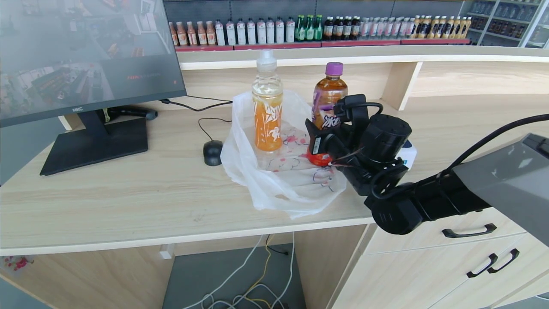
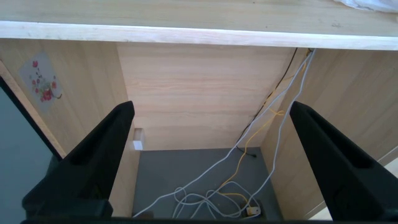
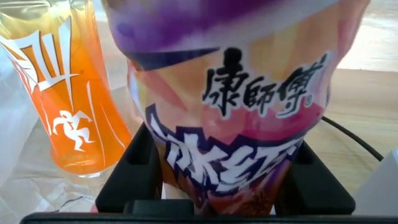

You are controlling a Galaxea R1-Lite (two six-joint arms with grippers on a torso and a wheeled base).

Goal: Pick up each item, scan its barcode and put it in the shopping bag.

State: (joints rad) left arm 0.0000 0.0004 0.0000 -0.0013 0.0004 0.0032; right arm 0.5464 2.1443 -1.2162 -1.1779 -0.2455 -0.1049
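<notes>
The right gripper is clasping the tea bottle low on its label. It is likely heavy, stiff and slick, so that looks a sound hold. The left gripper is gaping wide.

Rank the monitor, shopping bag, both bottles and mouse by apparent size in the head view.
1. monitor
2. shopping bag
3. orange-label bottle and purple-capped bottle: similar, the latter partly hidden behind the right tool, so unranked
4. mouse
</notes>
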